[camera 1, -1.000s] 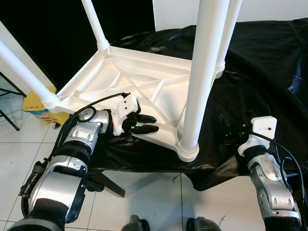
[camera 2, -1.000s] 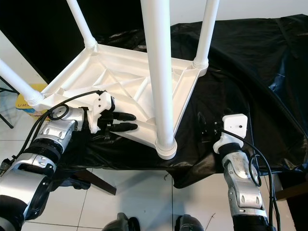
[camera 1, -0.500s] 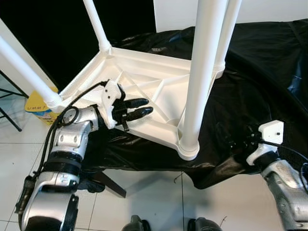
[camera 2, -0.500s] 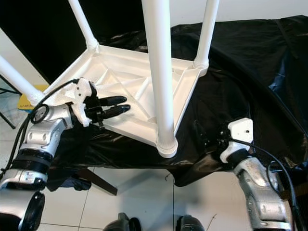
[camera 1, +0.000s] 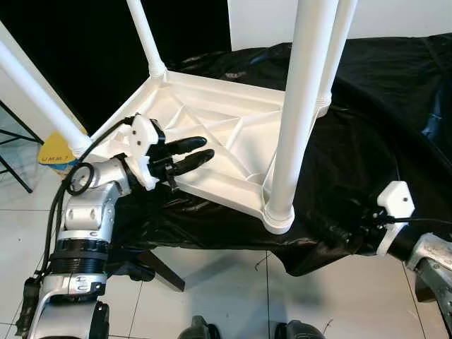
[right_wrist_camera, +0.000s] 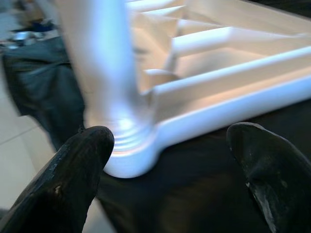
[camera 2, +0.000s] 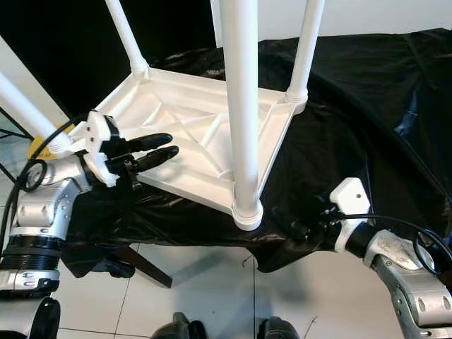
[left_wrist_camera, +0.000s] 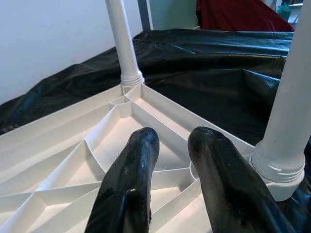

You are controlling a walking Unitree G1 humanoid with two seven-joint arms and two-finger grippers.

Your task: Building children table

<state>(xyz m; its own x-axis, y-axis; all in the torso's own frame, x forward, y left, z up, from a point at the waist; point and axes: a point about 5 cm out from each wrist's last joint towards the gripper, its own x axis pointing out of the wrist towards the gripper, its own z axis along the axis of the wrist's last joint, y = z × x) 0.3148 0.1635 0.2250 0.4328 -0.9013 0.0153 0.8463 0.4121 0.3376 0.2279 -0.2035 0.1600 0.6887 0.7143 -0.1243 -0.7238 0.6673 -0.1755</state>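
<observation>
A white children's table [camera 1: 212,127] lies upside down on a black cloth [camera 1: 381,127], its legs pointing up. The near leg [camera 1: 296,106] stands in its corner socket [camera 1: 280,215] at the front edge. My left gripper [camera 1: 205,147] hovers over the ribbed underside near the left rim. Its fingers [left_wrist_camera: 131,184] are a narrow gap apart with nothing between them. My right gripper [camera 2: 300,224] is low at the front right, over the cloth. It is open wide and points at the base of the near leg [right_wrist_camera: 116,97], its fingertips [right_wrist_camera: 77,165] touching nothing.
A yellow box [camera 1: 56,152] sits on the white tile floor at the left. A black stand leg [camera 1: 159,268] slants out under the cloth's front edge. My feet [camera 1: 198,328] are close to that edge. Two more table legs [camera 1: 145,35] rise at the left.
My left gripper has risen higher over the underside. The right arm has swung out to the right, and its gripper now points at the near leg's base.
</observation>
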